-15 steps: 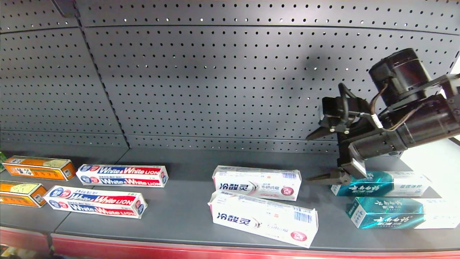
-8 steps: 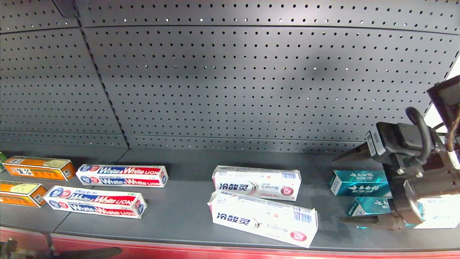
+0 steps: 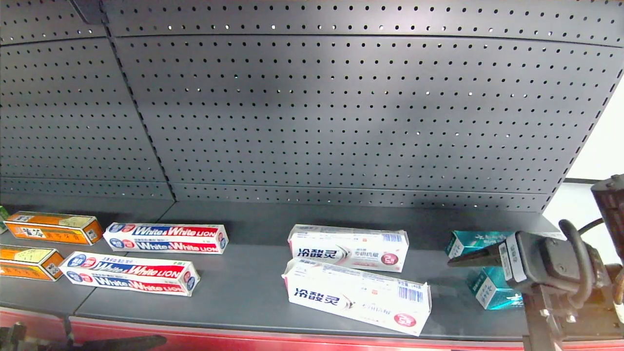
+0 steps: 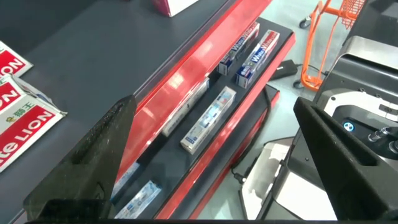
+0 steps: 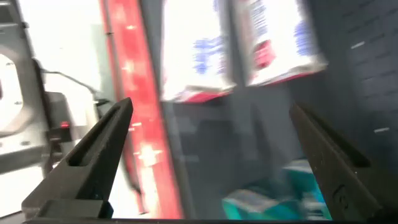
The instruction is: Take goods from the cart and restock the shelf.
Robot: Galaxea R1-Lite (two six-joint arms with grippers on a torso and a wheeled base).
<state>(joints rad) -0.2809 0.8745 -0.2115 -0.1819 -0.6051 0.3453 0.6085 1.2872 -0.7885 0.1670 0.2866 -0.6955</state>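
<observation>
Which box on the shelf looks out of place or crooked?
The front white toothpaste box lies askew: its right end slants toward the shelf's red front edge, while the white box behind it lies straight.

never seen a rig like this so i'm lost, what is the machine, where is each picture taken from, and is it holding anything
It is a wheeled robot with two arms, restocking a shop shelf. The large picture comes from a camera on its head and looks at the grey shelf with its perforated back panel. Toothpaste boxes lie on the shelf in pairs: orange boxes at the left, then red, white and blue boxes, white boxes in the middle, and teal boxes at the right.

The two small pictures come from cameras on the wrists. Each looks out between its own two dark fingers. The right gripper is by the teal and white boxes. The left gripper is in front of the shelf's red edge, above lower shelves. Both grippers are open and hold nothing.
</observation>
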